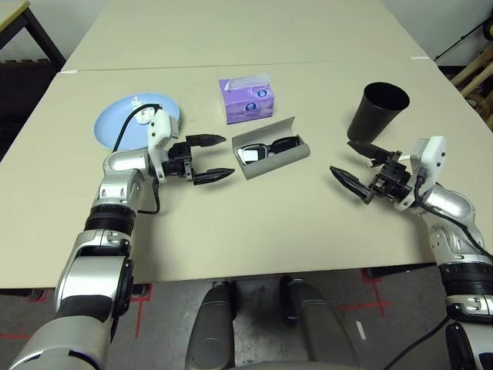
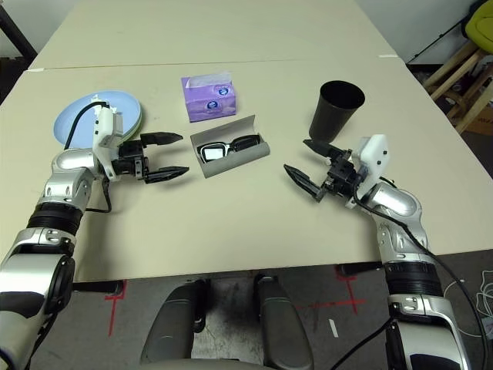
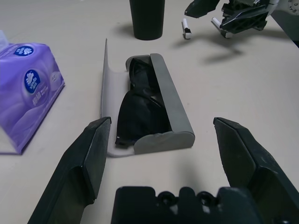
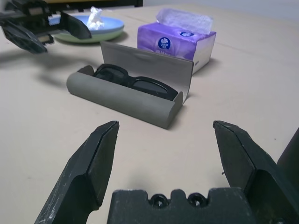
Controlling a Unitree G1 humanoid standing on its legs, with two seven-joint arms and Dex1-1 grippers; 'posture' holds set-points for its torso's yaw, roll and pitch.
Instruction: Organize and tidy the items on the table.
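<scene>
A grey glasses case (image 1: 283, 159) lies open at the middle of the table (image 1: 254, 223) with black sunglasses (image 1: 269, 148) inside it. My left gripper (image 1: 228, 155) hovers open just left of the case, pointing at its end. My right gripper (image 1: 341, 156) stands open further right, apart from the case. Right behind it is an upright black cup (image 1: 377, 112). At the far left a light blue plate (image 1: 115, 123) rests on a pale green plate (image 4: 88, 36), and a white tissue wad (image 4: 96, 16) lies on top.
A purple tissue box (image 1: 248, 100) stands just behind the case. A seam (image 1: 231, 66) runs across the tabletop beyond it. Bare tabletop stretches in front of the case and between my two grippers.
</scene>
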